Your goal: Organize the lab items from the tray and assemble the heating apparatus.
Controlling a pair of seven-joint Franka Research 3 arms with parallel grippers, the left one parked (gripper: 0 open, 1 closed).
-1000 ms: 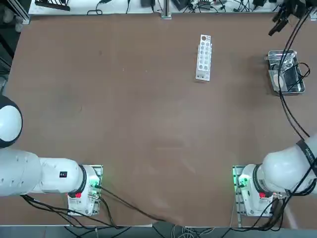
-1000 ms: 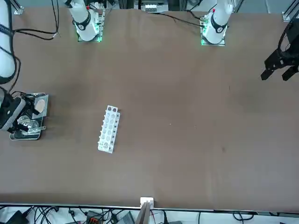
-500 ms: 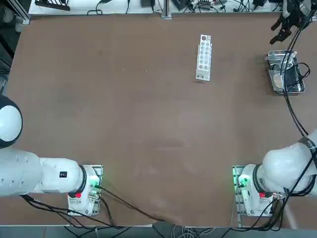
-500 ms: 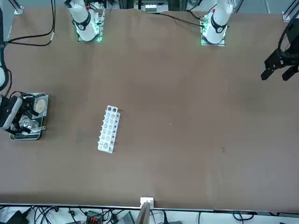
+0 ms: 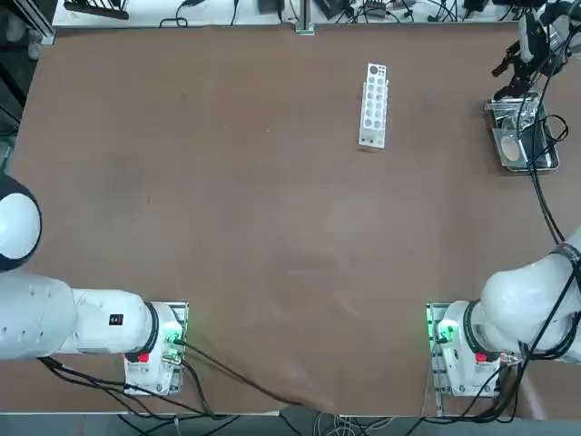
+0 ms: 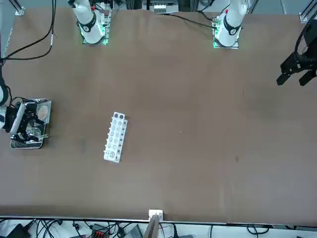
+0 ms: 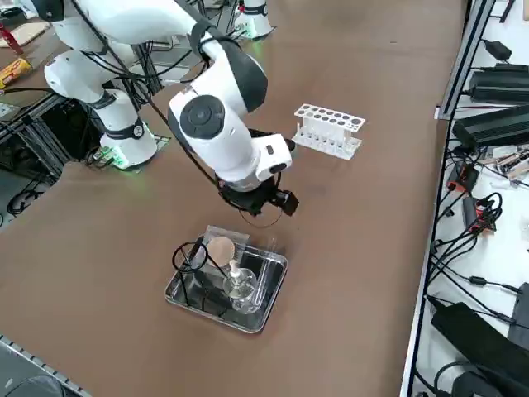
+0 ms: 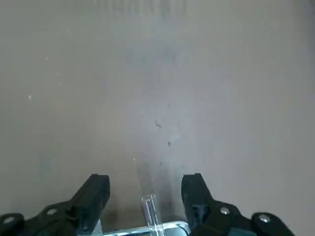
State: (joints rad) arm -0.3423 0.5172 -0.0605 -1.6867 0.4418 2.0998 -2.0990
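Change since a second ago: I see the right gripper (image 7: 266,201) has come down from just beyond the tray to hang over the tray's (image 7: 192,303) far end; tray and rack have not shifted.
Right gripper: in the wrist view its two fingers (image 8: 96,194) stand wide apart with nothing between them; a clear glass rod (image 8: 150,211) and the tray rim (image 8: 142,229) show in the gap below.
Tray: one, small shiny steel, dark inside, at the far right of the brown table (image 5: 227,227); in the top view its long axis runs from the robot's side to the far edge.
Glass burner (image 7: 239,289): one, clear, upright in the tray with its neck pointing up.
Wire ring stand (image 7: 193,256): one, thin black, in the tray beside the burner; I cannot tell how it rests.
Mesh (image 7: 220,247): one, grey square with a pale round centre, at the tray's end nearest the robot's bases; whether it lies flat or leans I cannot tell.
White rack (image 5: 373,104): one, long, with round holes, well apart from the tray; its long axis runs nearly parallel to the tray's.
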